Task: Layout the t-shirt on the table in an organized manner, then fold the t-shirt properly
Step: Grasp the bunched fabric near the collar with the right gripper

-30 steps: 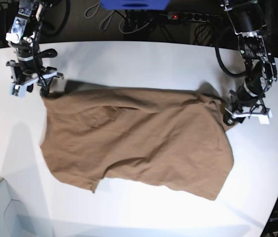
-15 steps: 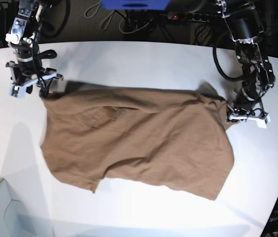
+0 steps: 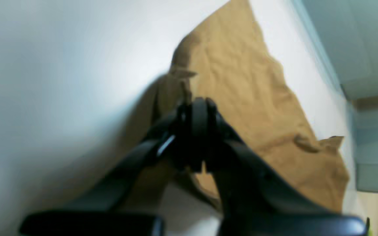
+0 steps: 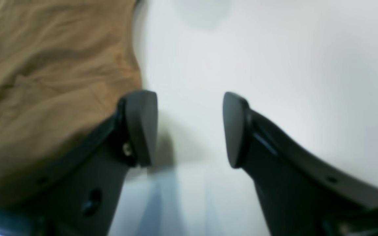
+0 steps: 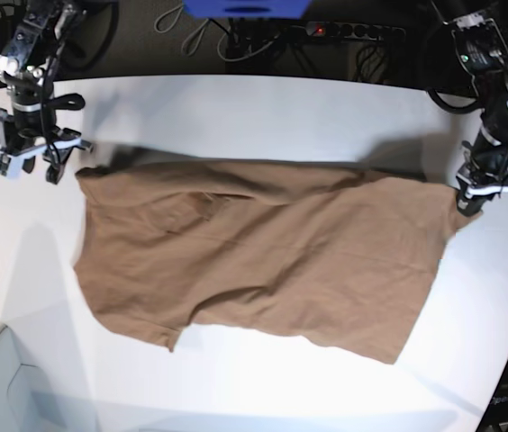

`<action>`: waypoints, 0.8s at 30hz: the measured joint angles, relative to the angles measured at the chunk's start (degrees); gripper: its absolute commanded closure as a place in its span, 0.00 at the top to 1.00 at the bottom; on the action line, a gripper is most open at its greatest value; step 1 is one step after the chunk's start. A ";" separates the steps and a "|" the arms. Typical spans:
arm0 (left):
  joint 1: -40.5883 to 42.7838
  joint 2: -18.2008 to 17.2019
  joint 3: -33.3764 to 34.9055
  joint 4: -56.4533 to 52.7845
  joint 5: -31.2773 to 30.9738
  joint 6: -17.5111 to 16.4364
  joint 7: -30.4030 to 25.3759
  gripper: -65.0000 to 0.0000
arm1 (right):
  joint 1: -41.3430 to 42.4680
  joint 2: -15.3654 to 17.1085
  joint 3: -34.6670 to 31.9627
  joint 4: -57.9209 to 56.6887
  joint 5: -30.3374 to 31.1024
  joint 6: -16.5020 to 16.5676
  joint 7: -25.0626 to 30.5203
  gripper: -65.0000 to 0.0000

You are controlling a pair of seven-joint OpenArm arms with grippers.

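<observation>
White worktop (image 5: 263, 103), curved far edge, dark cabling and floor behind it. The t-shirt (image 5: 254, 256) lies mid-worktop, mostly spread but wrinkled, a raised fold running across its upper part and the near hem uneven.

Left hand (image 5: 470, 193) sits at the shirt's corner on the base view's right. Wrist view shows its jaws pinched tight together on a bit of the brown fabric, cloth bunching right under the tips and fanning away ahead of it. The corner looks drawn taut toward this hand.

Right hand (image 5: 31, 153) sits at the opposite upper corner. Jaws stand wide apart, nothing between them, only bare worktop in the gap. Shirt edge lies just beside one finger (image 4: 139, 126), on its outer side, not inside the gap.

Step looks like layout, flattening before any fold. To do it well: keep the left pinch firm, pull low and outward along the worktop, not upward. The right hand probably needs to shift onto the shirt edge and close, so both corners get tension and the central ridge flattens. Risk: a one-sided pull drags the whole shirt.
</observation>
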State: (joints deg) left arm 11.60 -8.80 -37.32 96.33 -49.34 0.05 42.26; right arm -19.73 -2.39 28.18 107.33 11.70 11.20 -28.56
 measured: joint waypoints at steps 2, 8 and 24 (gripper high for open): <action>1.16 0.26 -1.07 1.07 -0.04 -0.02 0.20 0.00 | 0.04 0.17 -2.12 1.27 -0.55 5.46 0.02 0.51; 3.61 0.26 -2.49 1.42 -0.22 -0.15 0.15 0.00 | 5.29 2.25 -10.16 1.64 -0.35 8.50 -3.82 0.51; 5.99 0.39 -2.75 1.16 -0.20 -0.09 -0.20 0.00 | 19.96 5.31 -23.02 -15.45 -0.52 8.50 -19.85 0.55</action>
State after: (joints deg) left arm 17.58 -8.40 -40.07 97.49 -49.54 -0.03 42.06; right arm 0.23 2.92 5.17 91.88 11.18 19.70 -48.40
